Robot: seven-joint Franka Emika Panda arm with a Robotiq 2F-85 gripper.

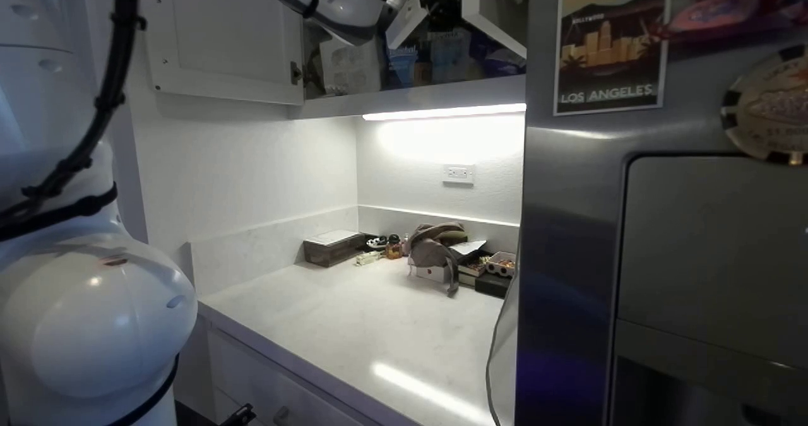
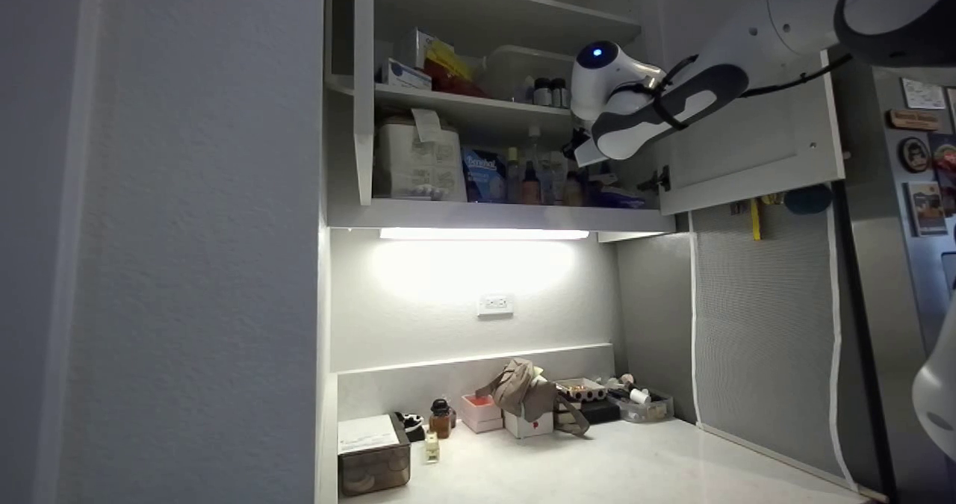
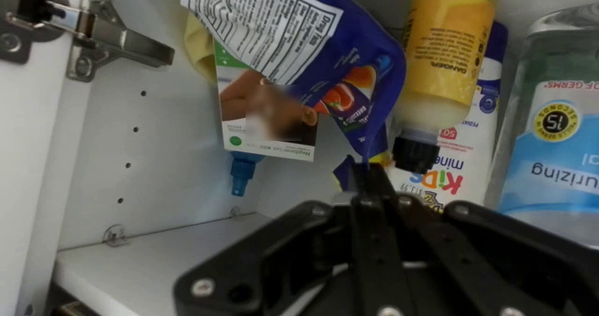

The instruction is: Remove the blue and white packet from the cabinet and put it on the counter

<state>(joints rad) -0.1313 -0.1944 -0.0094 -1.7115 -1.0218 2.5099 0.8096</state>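
Smoky lidded box [image 2: 373,468], lit light strip [image 2: 485,234], glossy white counter [image 2: 642,467]: below the gripper [image 3: 368,172]. Gripper: at the open white cabinet [image 2: 515,216], pinching an edge of the blue and white packet [image 3: 323,56] inside, just beneath it. Steel fridge [image 1: 574,224]: right of gripper.

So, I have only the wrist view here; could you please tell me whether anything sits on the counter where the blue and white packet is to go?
Observer: Yes, on the counter a brown cloth item is draped over a white box.
Operator: Thank you; I can see a hinge, so is the opposite door open as well?
Observer: Yes, that door stands open.
Operator: And would you say the work surface is lit?
Observer: Yes, in both exterior views a light strip glows beneath the cabinet.
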